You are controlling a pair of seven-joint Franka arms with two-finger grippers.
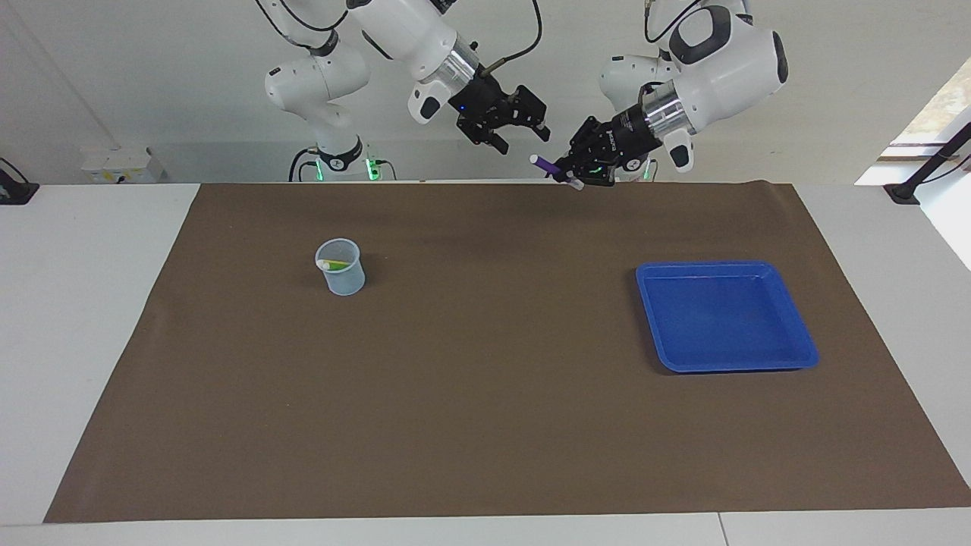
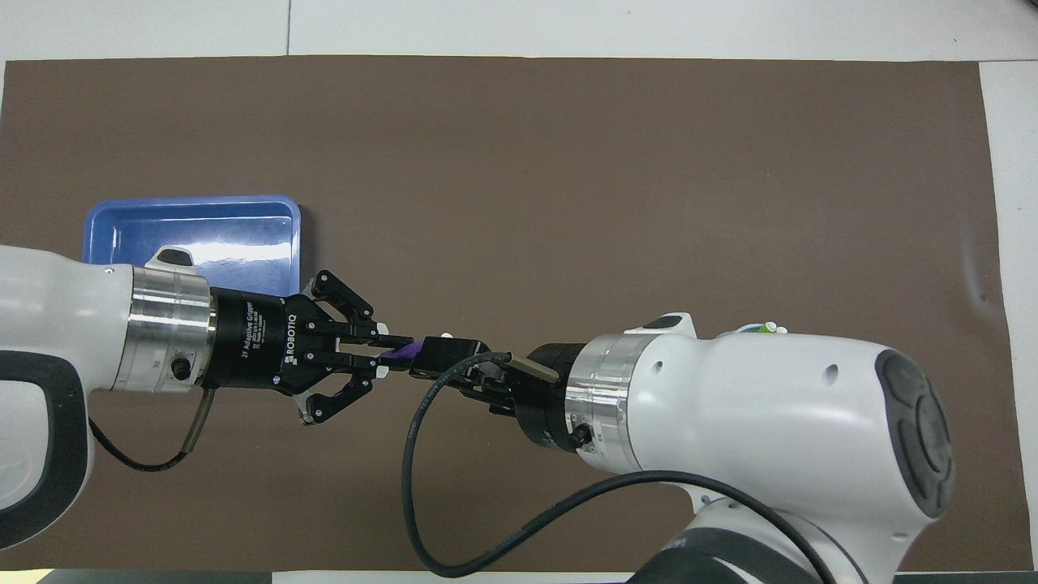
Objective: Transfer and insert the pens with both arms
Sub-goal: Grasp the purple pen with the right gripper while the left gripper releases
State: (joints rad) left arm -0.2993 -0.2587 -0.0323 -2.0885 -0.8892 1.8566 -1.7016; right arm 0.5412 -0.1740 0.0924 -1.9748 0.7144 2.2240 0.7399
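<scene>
Covering most of the table, a big brown mat (image 1: 485, 394) is laid flat. Two white arms are held up high over the edge of the mat by the robots. On the mat, a blue tray (image 1: 796, 356) is seen toward the left arm's end, with nothing in it. A small clear cup (image 1: 340, 267) is stood toward the right arm's end, well apart from the tray, and a green pen (image 1: 334, 264) is leaned inside it.

The left gripper (image 1: 575, 173) is pressed shut on the purple pen (image 1: 548, 164), which is held up in the air and tilted. One end of the pen is left sticking out toward the right gripper (image 1: 531, 125). That gripper is spread wide and is held just beside the pen, not touching it yet.

The pen is judged to be light, stiff and smooth, so it could be slipped or twisted easily. It is best taken on the bare part near the free end.
</scene>
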